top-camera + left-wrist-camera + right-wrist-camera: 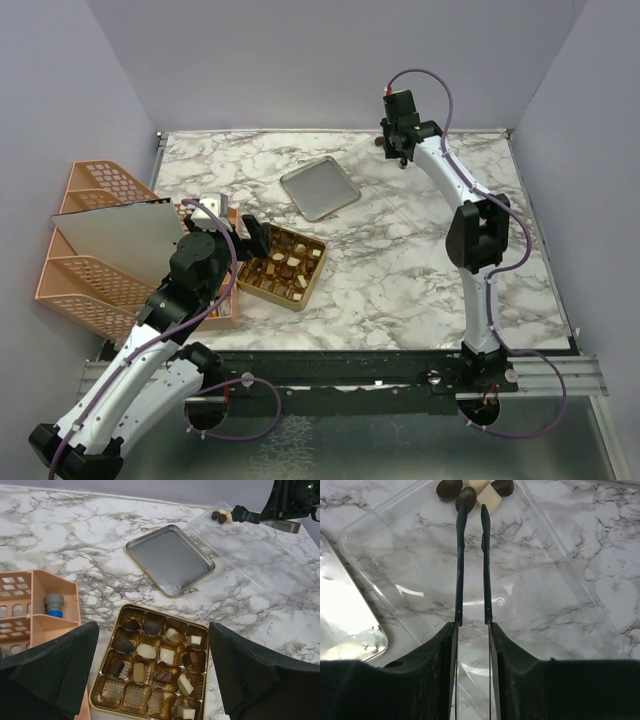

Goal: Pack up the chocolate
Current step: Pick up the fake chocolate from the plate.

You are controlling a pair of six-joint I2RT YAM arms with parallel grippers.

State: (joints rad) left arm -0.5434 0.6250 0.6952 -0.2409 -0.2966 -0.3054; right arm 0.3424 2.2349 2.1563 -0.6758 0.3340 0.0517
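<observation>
Right gripper (472, 509): the thin arms of your tongs stand narrowly apart, marble showing through gap. Tips reach loose chocolate pieces (451, 489), dark and cream, at 12 o'clock, in corner of clear tray (560, 580). Tips pinch none. Silver lid (345, 625) lies at 8 o'clock. Left gripper (152, 645): your jaws spread wide, hanging over gold tray (150, 609). Packed chocolate (167, 656) sits in most compartments; some near cells show only liner. Peach organizer (50, 625) at 9 o'clock.
</observation>
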